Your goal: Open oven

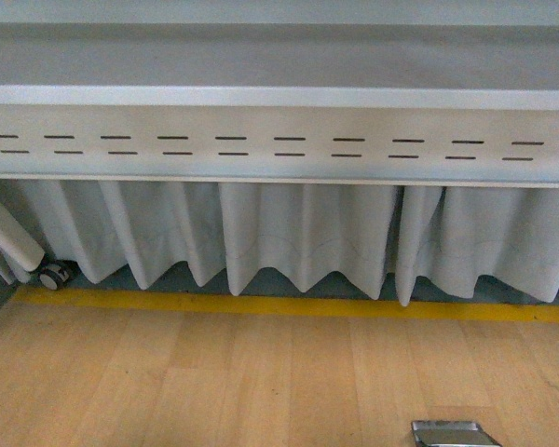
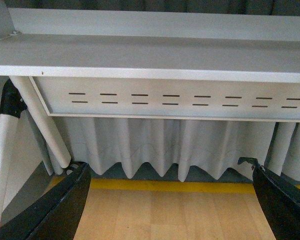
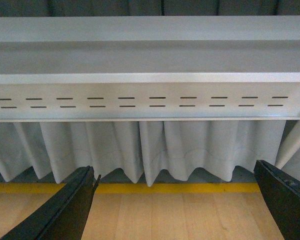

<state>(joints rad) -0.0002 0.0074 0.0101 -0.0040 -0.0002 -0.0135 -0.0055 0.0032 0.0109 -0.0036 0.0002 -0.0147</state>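
Observation:
The oven is out of view in all three views. My left gripper is open and empty, its black fingers spread wide over a wooden surface. My right gripper is open and empty too, its black fingers wide apart over the same wood. Neither arm shows in the front view.
A grey table with a slotted panel stands ahead, a pleated grey curtain below it. A yellow strip edges the wooden surface. A white leg with a castor is at far left. A small metallic object lies at the front right.

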